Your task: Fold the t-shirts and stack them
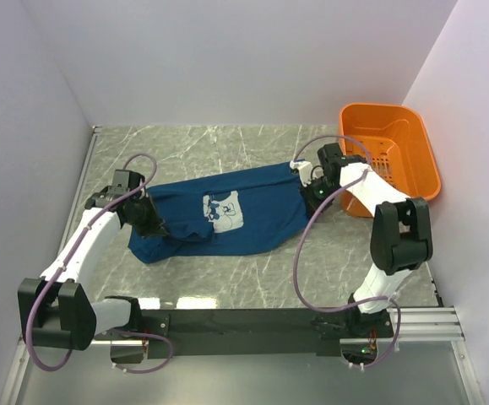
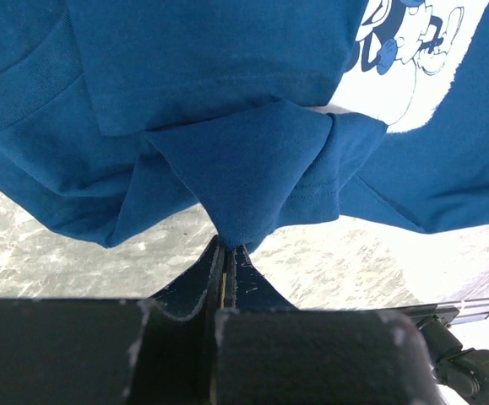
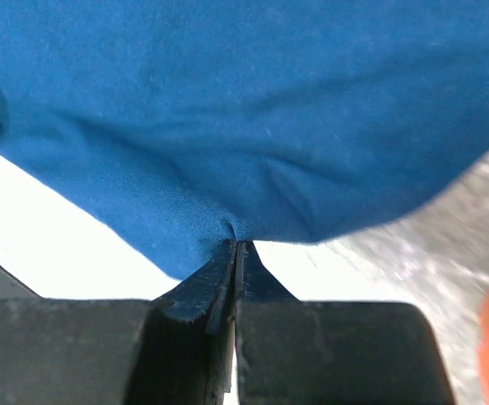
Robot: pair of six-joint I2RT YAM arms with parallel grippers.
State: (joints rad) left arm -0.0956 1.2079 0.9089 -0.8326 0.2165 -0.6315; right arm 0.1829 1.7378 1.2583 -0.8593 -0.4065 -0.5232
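One dark teal-blue short-sleeved cotton t-shirt [image 1: 261, 221] is pinched at both ends. Closest in, the left wrist view shows the left gripper [image 2: 225, 246] clamped tight on a bunched fold beside a sleeve hem, with the pale grey rectangular print [image 2: 413, 76] of a cartoon figure beyond it. The right wrist view shows the right gripper [image 3: 236, 245] squeezed onto a plain edge of cloth. Only the overhead view shows the whole shirt, stretched between the two arms over the middle of the grey marble-patterned table [image 1: 227, 143]. An orange plastic basket [image 1: 413, 160] sits in the far right corner, and plain white walls [image 1: 227, 51] enclose the table.
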